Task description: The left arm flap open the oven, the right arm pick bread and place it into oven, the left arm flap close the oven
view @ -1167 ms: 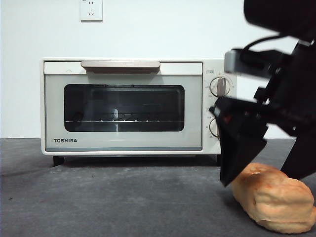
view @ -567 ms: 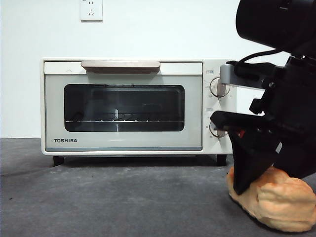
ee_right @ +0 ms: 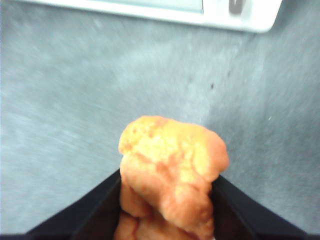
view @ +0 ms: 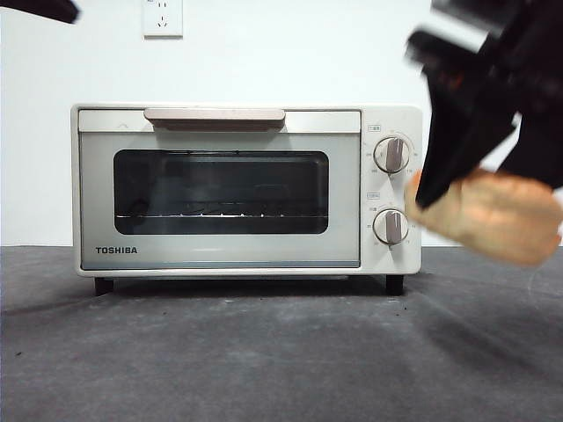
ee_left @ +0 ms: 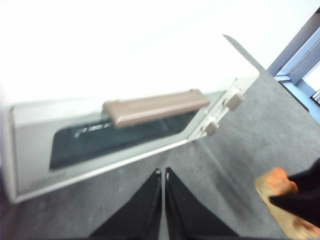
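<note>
Against the white back wall point(view: 290, 53), with its white wall socket point(view: 163, 18) high up, stands the cream-white boxy TOSHIBA toaster oven point(view: 220, 255) on black feet on the dark grey tabletop point(view: 220, 352). Its door is shut: the beige bar handle point(view: 215, 115) lies flat along the top edge, and the dark glass window point(view: 220, 192) shows only a wire rack point(view: 211, 214) inside, with nothing resting on it. Two round knobs point(view: 391, 154) sit one above the other on the panel at the oven's right end.

Just beside that panel, in the air above the tabletop, the right arm's black angular gripper point(view: 475, 132) comes down from the upper right corner of the front view. Its fingers point(ee_right: 90, 210) are clamped on either side of the golden-orange lumpy bread loaf point(view: 493, 215), which hangs clear of the tabletop at about the height of the lower knob, blurred, its near end almost overlapping the oven's right edge. The right wrist view shows the loaf point(ee_right: 172, 175) wedged between the two black fingers with bare grey tabletop beneath it.

The left gripper point(ee_left: 163, 172) hovers in front of and above the oven, fingers pressed together and holding nothing; the closed door and its handle point(ee_left: 155, 106) lie ahead of it, apart. In the front view it shows only as a black tip point(view: 40, 9) at the top left corner.
</note>
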`<state>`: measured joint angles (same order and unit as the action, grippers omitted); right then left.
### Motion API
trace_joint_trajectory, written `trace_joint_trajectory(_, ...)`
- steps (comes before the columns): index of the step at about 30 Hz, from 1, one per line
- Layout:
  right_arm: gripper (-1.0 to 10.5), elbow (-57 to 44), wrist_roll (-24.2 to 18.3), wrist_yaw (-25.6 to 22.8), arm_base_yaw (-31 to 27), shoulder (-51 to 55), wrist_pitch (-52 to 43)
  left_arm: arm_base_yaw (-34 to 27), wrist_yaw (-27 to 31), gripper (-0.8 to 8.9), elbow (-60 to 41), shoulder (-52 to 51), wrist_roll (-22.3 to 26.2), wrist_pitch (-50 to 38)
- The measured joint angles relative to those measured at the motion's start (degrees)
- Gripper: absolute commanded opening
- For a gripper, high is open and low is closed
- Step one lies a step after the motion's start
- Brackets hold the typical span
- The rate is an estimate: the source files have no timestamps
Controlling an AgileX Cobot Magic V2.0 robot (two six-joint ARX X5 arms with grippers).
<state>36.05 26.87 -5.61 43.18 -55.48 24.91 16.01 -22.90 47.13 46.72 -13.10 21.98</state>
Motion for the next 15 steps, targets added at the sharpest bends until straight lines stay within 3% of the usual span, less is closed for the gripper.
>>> trace_joint_trajectory(6,2.2,3.78,-1.01,-0.02,0.0,4.46,4.98,4.76,4.63,0.17,4.83,9.18,-0.31,-6.75)
trace_joint_trajectory(15,2.2,7.76,-2.67,-0.13,0.0,7.65,7.65,6.6,8.02,0.17,10.54,21.53,2.32,-7.48)
